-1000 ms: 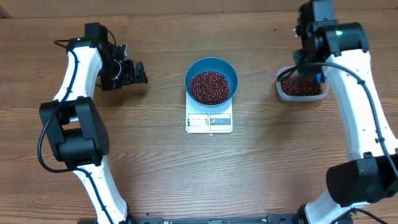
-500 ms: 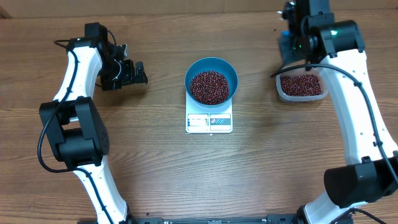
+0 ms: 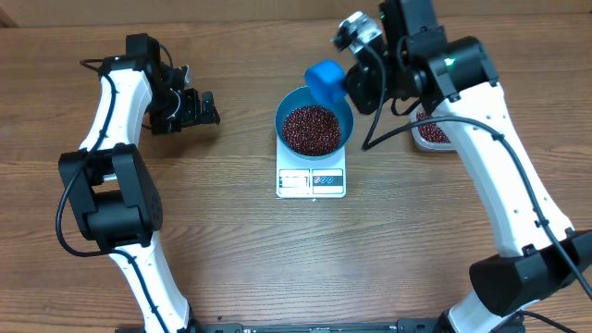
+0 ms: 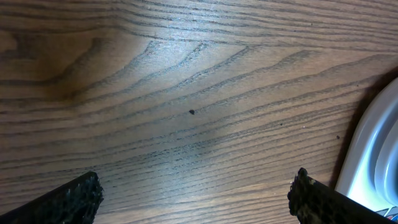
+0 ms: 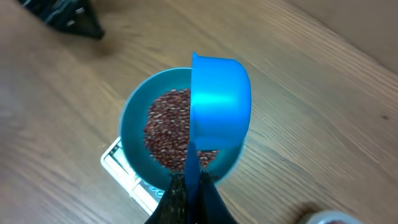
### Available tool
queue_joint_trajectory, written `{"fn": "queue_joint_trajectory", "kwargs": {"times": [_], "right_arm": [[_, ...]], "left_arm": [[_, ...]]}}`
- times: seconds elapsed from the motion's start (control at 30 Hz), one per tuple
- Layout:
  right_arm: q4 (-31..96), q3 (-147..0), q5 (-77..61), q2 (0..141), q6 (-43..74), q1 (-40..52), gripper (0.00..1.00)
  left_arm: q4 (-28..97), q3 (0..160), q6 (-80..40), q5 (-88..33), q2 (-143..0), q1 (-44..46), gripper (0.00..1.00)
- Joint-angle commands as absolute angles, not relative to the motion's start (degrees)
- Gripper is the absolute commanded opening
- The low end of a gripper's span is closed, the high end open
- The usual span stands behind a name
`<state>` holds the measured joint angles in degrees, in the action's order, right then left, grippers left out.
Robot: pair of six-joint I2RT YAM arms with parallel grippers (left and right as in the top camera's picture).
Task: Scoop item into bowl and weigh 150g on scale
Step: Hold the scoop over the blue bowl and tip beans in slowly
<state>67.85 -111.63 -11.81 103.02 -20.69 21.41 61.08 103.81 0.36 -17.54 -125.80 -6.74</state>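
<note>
In the centre of the overhead view, the round deep blue bowl (image 3: 289, 104) sits on the small white flat kitchen scale (image 3: 311, 182) and holds a heap of dark red-brown beans (image 3: 311, 129). The right gripper (image 5: 189, 186), jaws pinched on the handle of a small blue plastic scoop (image 5: 219, 102), holds it above the bowl's upper-right rim. At upper left, the left gripper (image 3: 202, 108) has its jaws wide and empty over the wooden table (image 4: 186, 74).
</note>
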Motion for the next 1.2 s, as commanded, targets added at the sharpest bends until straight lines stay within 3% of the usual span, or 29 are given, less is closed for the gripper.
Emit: {"fn": "queue_joint_trajectory", "kwargs": {"times": [0.0, 0.4, 1.17], "right_arm": [[67.8, -109.9, -11.5, 102.6, -25.2, 23.6, 0.04], [65.4, -106.1, -4.5, 104.1, -34.3, 27.3, 0.04], [65.2, -104.2, -5.8, 109.5, -34.5, 27.4, 0.04]], "left_arm": [[61.0, 104.2, 1.3, -17.4, -126.3, -6.3, 1.00], [61.0, 104.2, 1.3, -17.4, -126.3, -6.3, 0.99], [61.0, 104.2, 1.3, -17.4, -126.3, -6.3, 1.00]]}}
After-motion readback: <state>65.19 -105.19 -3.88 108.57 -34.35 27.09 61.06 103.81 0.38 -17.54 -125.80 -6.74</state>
